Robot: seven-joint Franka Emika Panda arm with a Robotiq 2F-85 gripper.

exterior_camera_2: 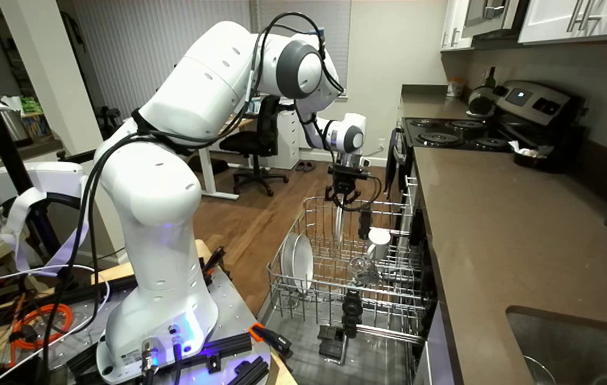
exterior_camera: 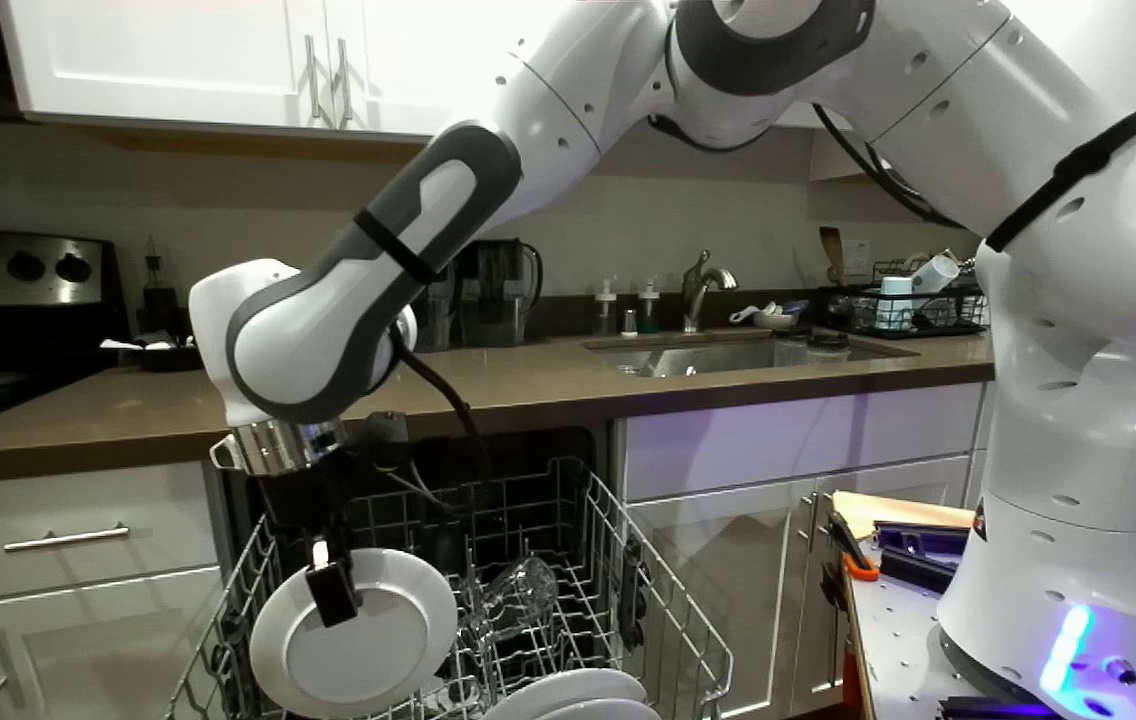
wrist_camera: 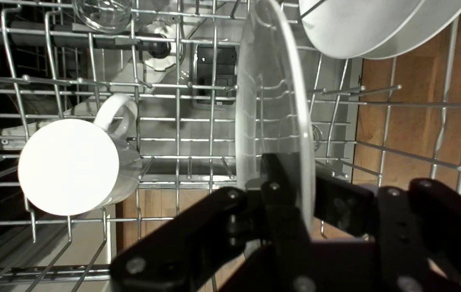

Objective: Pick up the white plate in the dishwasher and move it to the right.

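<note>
In an exterior view, the arm (exterior_camera: 548, 130) bends down so the gripper (exterior_camera: 331, 592) is over the wire rack (exterior_camera: 663, 570) of the dishwasher (exterior_camera: 528, 450), pinching the white plate (exterior_camera: 373, 650) by its upper rim, face approx. toward cam. A clear glass (exterior_camera: 528, 585) is in the rack, pic R of it; two more plates (exterior_camera: 573, 690) show at bottom edge, partly cut off.

In an exterior view, the held plate shows edge-on below the gripper, approx. vert., within the rack's outline; can't tell if its bottom touches wires. A white mug (exterior_camera_2: 380, 240) sits toward the counter (exterior_camera_2: 496, 240), nr the glass; the two other plates stand upright together on the opp. side.

Wrist view: fingers (wrist_camera: 281, 174) clamp the plate, one ea. side, betw. mug (pic L) & plate pair (upper R).
</note>
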